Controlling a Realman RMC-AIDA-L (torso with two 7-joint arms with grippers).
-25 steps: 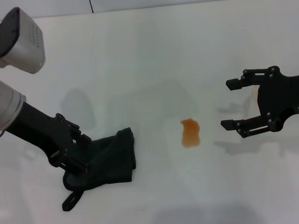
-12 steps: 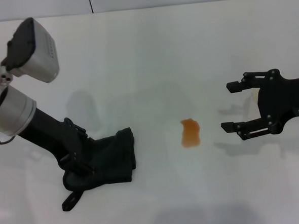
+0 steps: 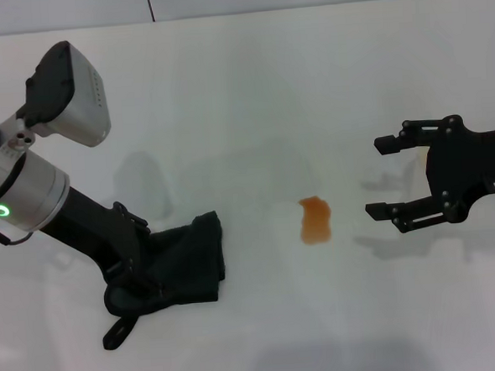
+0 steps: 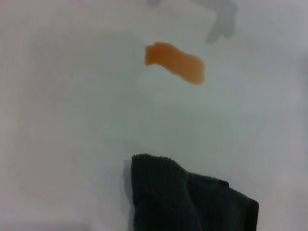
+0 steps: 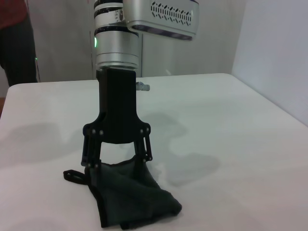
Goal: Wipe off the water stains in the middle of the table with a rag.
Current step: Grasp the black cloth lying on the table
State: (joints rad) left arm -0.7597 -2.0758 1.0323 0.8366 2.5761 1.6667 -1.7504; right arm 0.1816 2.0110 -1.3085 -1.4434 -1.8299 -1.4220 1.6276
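Where the rag lies nearest the robot: it is a dark folded cloth on the white worktop (image 3: 250, 84), its thick folds bunched.
Rag: the rag (image 3: 181, 265) sits on the robot's left of the water stains, apart from them, with bare worktop between; a small loop tab sticks out at its near corner.
Left pincer: the left pincer (image 3: 136, 281) is down on the rag's far-from-stain end, its fingers (image 5: 91, 159) still open at the cloth, so it is not yet clamped on the rag; the right wrist view shows the black linkage reaching straight down into the folds.
Water stains: the water stains (image 3: 316, 220) are one small orange-brown oblong blotch, much smaller than the rag, lying on the worktop untouched.
Right pincer: the right pincer (image 3: 380, 176) hangs on the robot's right of the stains, near them but apart, with its fingers spread wide and nothing between them.
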